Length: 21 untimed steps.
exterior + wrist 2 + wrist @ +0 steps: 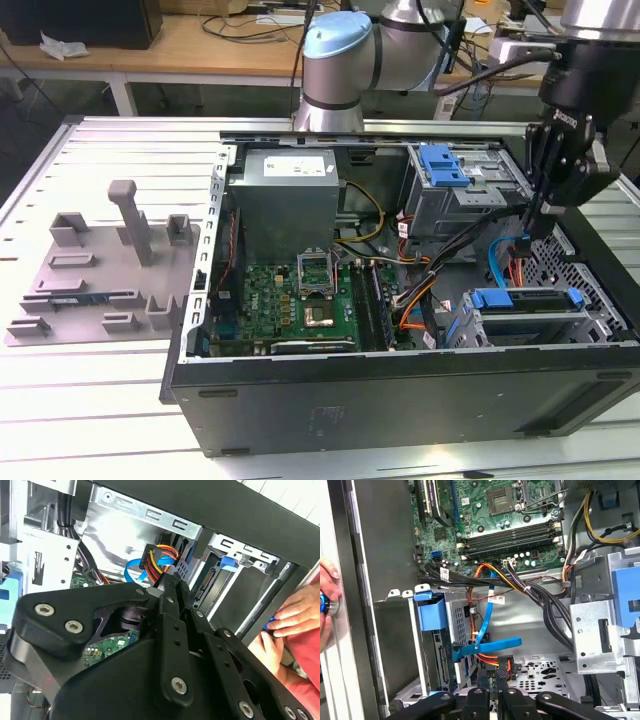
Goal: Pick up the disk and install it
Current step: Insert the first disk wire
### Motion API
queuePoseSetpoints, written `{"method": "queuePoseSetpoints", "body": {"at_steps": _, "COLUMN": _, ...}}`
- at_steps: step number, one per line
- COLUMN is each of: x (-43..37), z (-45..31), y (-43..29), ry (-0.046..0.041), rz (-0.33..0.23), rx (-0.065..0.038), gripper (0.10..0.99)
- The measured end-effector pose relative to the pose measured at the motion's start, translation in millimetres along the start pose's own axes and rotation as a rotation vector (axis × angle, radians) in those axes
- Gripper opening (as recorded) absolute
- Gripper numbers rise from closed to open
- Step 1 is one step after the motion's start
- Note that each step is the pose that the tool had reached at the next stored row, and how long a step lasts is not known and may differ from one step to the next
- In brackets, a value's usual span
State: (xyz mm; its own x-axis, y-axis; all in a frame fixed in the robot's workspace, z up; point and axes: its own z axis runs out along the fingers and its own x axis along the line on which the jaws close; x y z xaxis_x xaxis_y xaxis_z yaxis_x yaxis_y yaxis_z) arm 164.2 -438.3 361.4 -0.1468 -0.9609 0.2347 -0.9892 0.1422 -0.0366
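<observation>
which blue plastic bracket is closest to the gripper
The long blue plastic bracket across the drive bay just under the gripper; the squarish blue one on the grey metal cage is farther off.

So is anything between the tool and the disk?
Yes, cables. A black plug sits at the tip of the tool, and a blue cable crosses the gap between the tool and the seated disk.
</observation>
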Motion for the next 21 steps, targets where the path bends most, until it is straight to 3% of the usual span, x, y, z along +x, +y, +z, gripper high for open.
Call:
{"method": "queuePoseSetpoints", "body": {"at_steps": 3, "x": 9.4, "z": 2.0, "y": -1.4, "ry": -0.0249, "rz": 0.000, "rx": -0.004, "gripper": 0.165}}
{"method": "queuePoseSetpoints", "body": {"at_steps": 5, "x": 14.6, "z": 3.3, "y": -2.2, "ry": -0.0338, "rz": 0.000, "rx": -0.005, "gripper": 0.165}}
{"method": "queuePoseSetpoints", "body": {"at_steps": 9, "x": 40.9, "z": 9.8, "y": -6.0, "ry": -0.0615, "rz": 0.000, "rx": -0.009, "gripper": 0.165}}
{"method": "queuePoseSetpoints", "body": {"at_steps": 13, "x": 53.2, "z": 13.0, "y": -7.8, "ry": -0.0863, "rz": 0.000, "rx": -0.012, "gripper": 0.165}}
{"method": "queuePoseSetpoints", "body": {"at_steps": 15, "x": 59.6, "z": 14.8, "y": -8.8, "ry": -0.1128, "rz": -0.002, "rx": -0.013, "gripper": 0.165}}
{"method": "queuePoseSetpoints", "body": {"at_steps": 16, "x": 61.7, "z": 15.5, "y": -9.1, "ry": -0.1219, "rz": -0.002, "rx": -0.014, "gripper": 0.165}}
{"method": "queuePoseSetpoints", "body": {"at_steps": 17, "x": 65.1, "z": 16.7, "y": -9.5, "ry": -0.1383, "rz": -0.006, "rx": -0.014, "gripper": 0.165}}
{"method": "queuePoseSetpoints", "body": {"at_steps": 19, "x": 66.8, "z": 17.4, "y": -9.7, "ry": -0.1497, "rz": -0.011, "rx": -0.014, "gripper": 0.165}}
{"method": "queuePoseSetpoints", "body": {"at_steps": 21, "x": 68.8, "z": 18.4, "y": -9.8, "ry": -0.1666, "rz": -0.023, "rx": -0.014, "gripper": 0.165}}
